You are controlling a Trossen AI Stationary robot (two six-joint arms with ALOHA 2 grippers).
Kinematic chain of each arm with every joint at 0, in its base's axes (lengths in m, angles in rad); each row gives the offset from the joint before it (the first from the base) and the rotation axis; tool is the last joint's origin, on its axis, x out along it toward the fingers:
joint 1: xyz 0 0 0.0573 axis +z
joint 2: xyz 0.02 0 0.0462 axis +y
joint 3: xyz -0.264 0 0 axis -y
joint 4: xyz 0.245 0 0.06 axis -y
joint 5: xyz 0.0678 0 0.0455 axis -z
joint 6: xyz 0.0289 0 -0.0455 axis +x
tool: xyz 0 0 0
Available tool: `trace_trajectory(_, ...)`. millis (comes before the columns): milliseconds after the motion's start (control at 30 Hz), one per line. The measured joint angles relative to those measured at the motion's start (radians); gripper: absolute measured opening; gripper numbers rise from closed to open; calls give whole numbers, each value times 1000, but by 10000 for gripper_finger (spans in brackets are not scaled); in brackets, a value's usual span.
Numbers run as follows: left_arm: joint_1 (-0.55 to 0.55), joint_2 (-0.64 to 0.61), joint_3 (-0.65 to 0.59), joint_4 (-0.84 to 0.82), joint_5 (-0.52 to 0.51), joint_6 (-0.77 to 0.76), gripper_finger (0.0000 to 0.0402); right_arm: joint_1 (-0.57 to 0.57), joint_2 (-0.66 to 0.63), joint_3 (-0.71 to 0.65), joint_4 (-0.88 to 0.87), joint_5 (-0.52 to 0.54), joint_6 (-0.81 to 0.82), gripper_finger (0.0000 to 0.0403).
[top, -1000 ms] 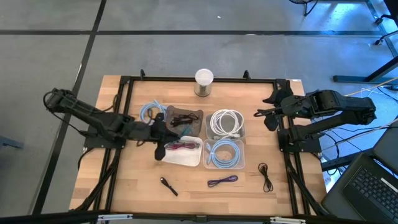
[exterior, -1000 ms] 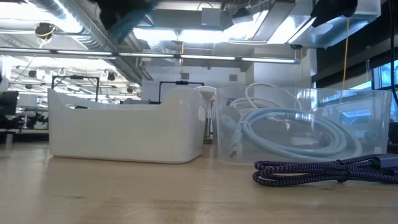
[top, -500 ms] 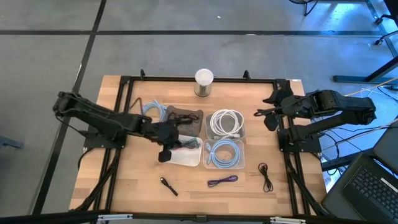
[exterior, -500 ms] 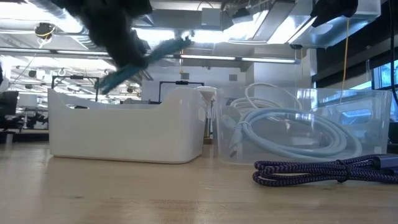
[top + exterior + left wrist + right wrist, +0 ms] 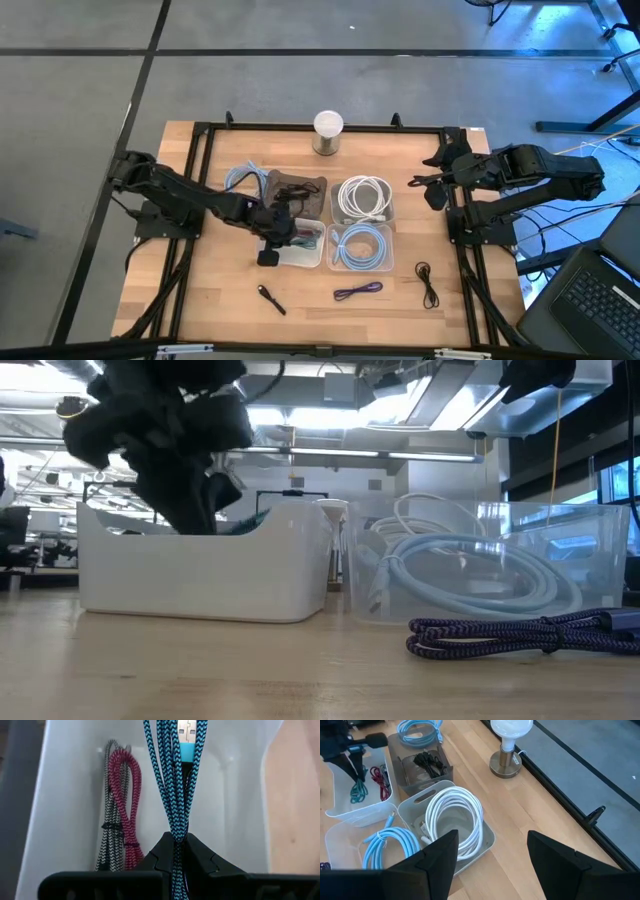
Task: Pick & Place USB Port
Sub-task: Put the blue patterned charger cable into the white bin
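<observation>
My left gripper hovers over the white bin, shut on a bundled teal-and-black braided USB cable whose teal plug points into the bin. The low view shows this gripper above the bin, with the teal cable dipping behind the bin's notch. A red cable and a grey-white cable lie on the bin's floor. My right gripper waits open near the table's right edge, touching nothing. My left gripper pinches the folded bundle of the teal cable between its two fingers, several strands together. The fingers point down from above. The cable hangs below them inside the white bin; whether its lower end touches the floor cannot be told.
Right of the white bin stand clear bins with a white cable and a light-blue cable. A dark bin and a blue coil lie behind. A white lamp stands at the far edge. Loose cables lie near the front.
My left gripper has stayed over the white bin and gone down. The teal cable, held high above the bin a second ago, now hangs into it. The gripper has stayed shut on it.
</observation>
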Motion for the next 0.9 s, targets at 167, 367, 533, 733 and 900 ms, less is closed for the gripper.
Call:
trace_trajectory(167,25,61,19,-9,-2,42,14,0,0,0,0,0,0,241)
trace_trajectory(367,47,149,105,-98,-9,113,14,0,0,0,0,0,4,241)
trace_trajectory(533,47,211,166,-187,-37,144,14,0,0,0,0,0,4,241)
trace_trajectory(733,42,229,206,-234,-70,117,52,0,0,0,0,0,4,241)
trace_trajectory(900,26,229,234,-271,-68,114,113,0,0,0,0,0,4,241)
